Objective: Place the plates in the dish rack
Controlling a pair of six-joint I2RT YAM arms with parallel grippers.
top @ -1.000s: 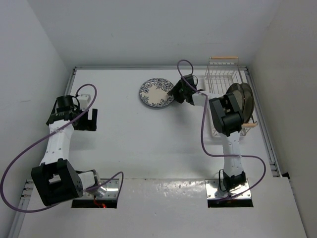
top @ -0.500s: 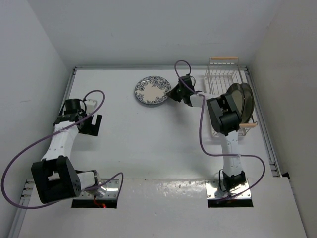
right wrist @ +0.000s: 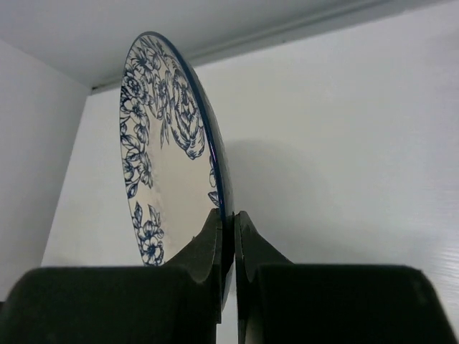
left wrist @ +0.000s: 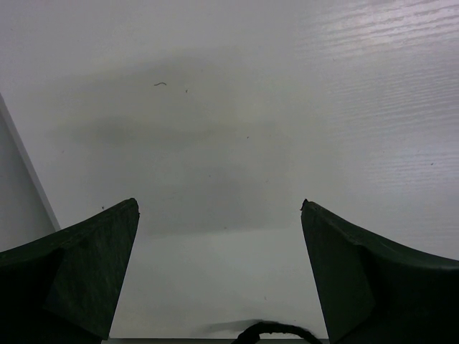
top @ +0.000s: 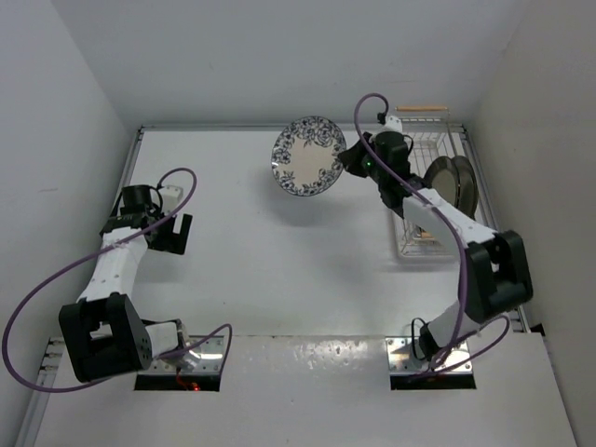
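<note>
Plates (top: 453,183): two of three already standing on edge in the dish rack (top: 428,140), set along the right edge of the table (top: 270,279) toward its far right corner. Third one, the floral plate (top: 309,156), up off the table and tilted face up near the far edge, about midway along it, just left of the rack. Pinched at the rim by the right gripper (top: 351,160), clamped tight with one finger on each face of the blue edge. Left gripper (top: 173,233) spread wide, holding nothing, low over bare table near the left edge, well apart from plates and rack.

By the look of it roughly two thirds done: only a short carry to the right and a slotting-in left.

Free wire slots apparently on the left side of the racked pair; hard to say how many. Tight quarters there: back wall just beyond the far edge, side wall close behind the rack, right forearm lying across the rack's left side. Plenty of open table to the left and toward the near edge. Some risk of clipping the racked pair or the wires with the rim on the way in
</note>
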